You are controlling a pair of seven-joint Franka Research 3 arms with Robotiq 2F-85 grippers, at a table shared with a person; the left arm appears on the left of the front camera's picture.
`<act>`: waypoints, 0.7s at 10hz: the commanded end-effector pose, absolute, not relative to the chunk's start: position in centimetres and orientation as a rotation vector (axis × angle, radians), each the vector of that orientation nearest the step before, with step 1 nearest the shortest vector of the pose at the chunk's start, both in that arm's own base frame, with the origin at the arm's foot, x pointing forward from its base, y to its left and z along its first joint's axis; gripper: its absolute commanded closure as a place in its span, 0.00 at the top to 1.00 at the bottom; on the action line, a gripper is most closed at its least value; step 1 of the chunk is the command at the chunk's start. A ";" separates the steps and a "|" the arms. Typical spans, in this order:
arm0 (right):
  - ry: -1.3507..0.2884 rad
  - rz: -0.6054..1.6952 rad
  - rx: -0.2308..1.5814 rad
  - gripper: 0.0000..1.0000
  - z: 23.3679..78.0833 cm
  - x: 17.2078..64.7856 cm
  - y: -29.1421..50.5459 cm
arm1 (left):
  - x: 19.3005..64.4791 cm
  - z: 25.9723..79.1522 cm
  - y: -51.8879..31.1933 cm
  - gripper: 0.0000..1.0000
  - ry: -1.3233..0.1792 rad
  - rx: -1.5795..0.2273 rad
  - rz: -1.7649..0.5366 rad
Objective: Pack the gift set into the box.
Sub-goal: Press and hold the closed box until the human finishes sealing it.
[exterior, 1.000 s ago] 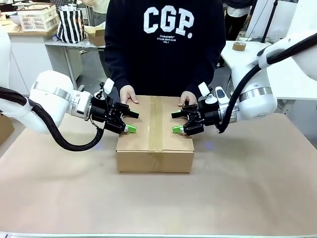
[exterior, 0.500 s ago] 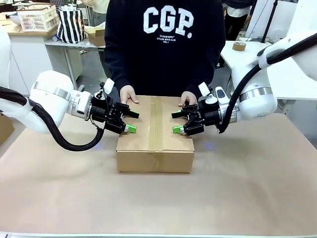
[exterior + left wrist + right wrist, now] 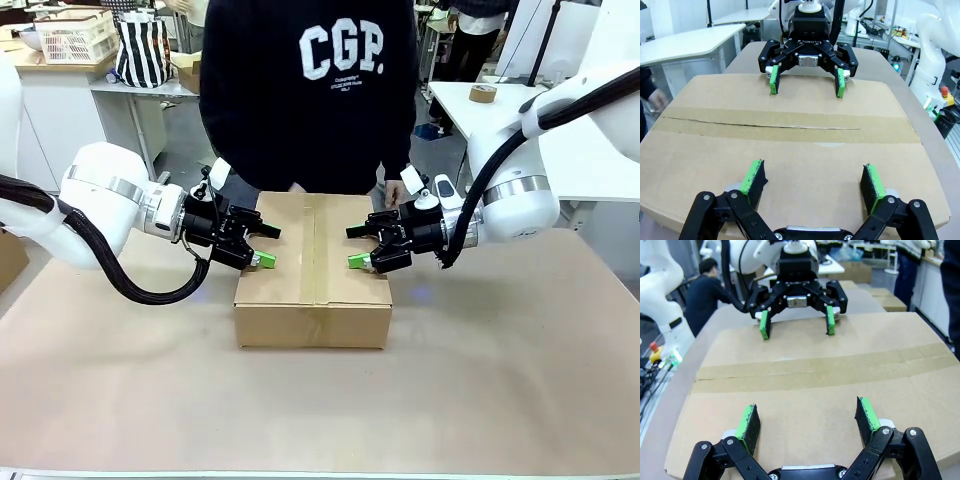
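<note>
Green pads stand far apart on the left gripper, its fingers spread wide with nothing between them, and it hangs over the left edge of the top of the box; whether the pads touch the cardboard cannot be told. The right gripper mirrors it over the right edge, equally wide and empty, so the two face each other across the lid. In the left wrist view the left gripper frames the box from below with the right gripper at the far edge, and in the right wrist view the right gripper looks across the box at the left gripper. The large brown corrugated carton sits mid-table with its flaps shut, and a strip of brown tape runs along the centre seam. Under it lies the brown-covered table. Behind the box stands a person in a dark sweatshirt with white lettering, one hand near the far right corner
</note>
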State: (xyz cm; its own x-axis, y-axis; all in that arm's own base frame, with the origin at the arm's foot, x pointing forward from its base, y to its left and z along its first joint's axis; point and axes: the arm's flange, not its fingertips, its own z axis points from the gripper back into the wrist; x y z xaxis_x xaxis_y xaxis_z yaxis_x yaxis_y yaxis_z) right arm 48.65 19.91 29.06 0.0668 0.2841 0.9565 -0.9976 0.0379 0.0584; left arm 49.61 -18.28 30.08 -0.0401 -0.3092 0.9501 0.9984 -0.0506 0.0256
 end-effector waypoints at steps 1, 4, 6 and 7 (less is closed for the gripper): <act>-0.959 1.265 0.994 1.00 28.8 48.7 19.8 | 49.3 29.6 -18.2 1.00 -0.978 -0.974 -1.407; -0.959 1.265 0.994 1.00 28.8 48.7 19.8 | 49.3 29.6 -18.2 1.00 -0.978 -0.974 -1.407; -0.959 1.265 0.994 1.00 28.8 48.7 19.8 | 49.3 29.6 -18.2 1.00 -0.978 -0.974 -1.407; -0.959 1.265 0.994 1.00 28.8 48.7 19.8 | 49.3 29.6 -18.2 1.00 -0.978 -0.974 -1.407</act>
State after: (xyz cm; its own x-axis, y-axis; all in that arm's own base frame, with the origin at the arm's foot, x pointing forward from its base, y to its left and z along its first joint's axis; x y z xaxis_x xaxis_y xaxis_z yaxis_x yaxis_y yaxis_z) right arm 48.65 19.91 29.06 0.0668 0.2840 0.9565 -0.9976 0.0379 0.0584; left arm 49.61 -18.28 30.08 -0.0407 -0.3092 0.9501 0.9984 -0.0508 0.0262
